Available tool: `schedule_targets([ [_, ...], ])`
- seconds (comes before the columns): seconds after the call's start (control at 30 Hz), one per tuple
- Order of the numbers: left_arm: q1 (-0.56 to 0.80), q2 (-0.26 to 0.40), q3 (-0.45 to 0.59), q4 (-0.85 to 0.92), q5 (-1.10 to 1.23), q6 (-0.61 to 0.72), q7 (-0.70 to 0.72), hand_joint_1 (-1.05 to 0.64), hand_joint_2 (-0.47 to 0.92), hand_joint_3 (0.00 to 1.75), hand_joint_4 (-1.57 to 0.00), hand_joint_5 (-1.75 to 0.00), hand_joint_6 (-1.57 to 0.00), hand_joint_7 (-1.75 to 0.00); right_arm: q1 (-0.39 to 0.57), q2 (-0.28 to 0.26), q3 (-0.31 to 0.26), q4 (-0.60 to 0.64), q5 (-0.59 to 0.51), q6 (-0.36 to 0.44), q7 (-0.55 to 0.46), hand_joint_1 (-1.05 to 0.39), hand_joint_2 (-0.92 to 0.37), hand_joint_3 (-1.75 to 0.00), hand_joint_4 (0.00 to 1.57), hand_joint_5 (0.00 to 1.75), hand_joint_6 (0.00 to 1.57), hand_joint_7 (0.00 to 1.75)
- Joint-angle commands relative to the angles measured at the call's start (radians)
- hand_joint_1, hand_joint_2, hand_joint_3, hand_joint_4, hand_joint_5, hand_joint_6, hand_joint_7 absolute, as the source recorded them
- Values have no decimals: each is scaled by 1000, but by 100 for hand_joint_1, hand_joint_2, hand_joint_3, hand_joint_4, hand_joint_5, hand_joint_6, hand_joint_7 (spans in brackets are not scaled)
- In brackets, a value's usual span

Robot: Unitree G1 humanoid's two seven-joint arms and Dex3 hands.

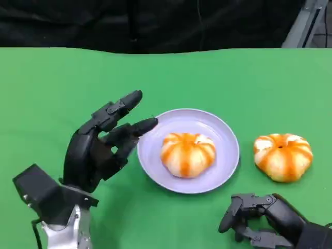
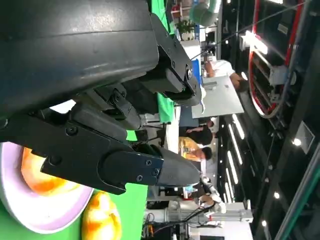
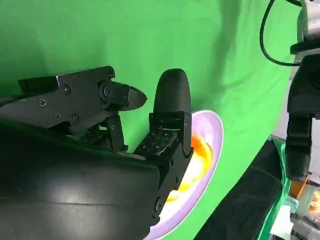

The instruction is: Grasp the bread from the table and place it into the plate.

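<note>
lavender plate (image 1: 224, 136) holding one bread (image 1: 187, 153), second bread (image 1: 282, 156) beside it on table

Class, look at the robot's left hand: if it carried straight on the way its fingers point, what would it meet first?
Probably the plate: the left hand points at its near rim, fingertips almost there. Beyond lies the bread on it. Height over the rim is unclear.

Two cream breads (image 1: 187, 153) (image 1: 282, 156) striped orange, a pale lilac plate (image 1: 224, 136), a bright green worktop (image 1: 46, 88) and black hands (image 1: 98, 145).
</note>
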Motion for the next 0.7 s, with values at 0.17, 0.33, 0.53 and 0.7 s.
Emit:
schedule_targets([
  [0.17,30,-4,34,2,-25,-26,-26,-70,92,21,-87,-3,-60,-1,2,-14,-7,-8,16,-1,6,1,-92,-46,72,151,76,108],
  [0.33,75,-7,56,10,-49,-54,-60,-69,92,18,-90,-3,-62,-2,7,-12,-9,-14,30,3,18,1,-92,-46,71,151,76,108],
  [0.53,103,1,86,19,-80,-50,-102,-67,92,17,-92,-3,-63,-1,5,-15,-10,-12,32,-2,21,1,-92,-46,71,152,76,108],
  [0.7,117,21,102,34,-77,-64,-128,-65,92,18,-93,-3,-64,-1,6,-18,-10,-11,31,-4,23,0,-92,-46,71,153,76,108],
])
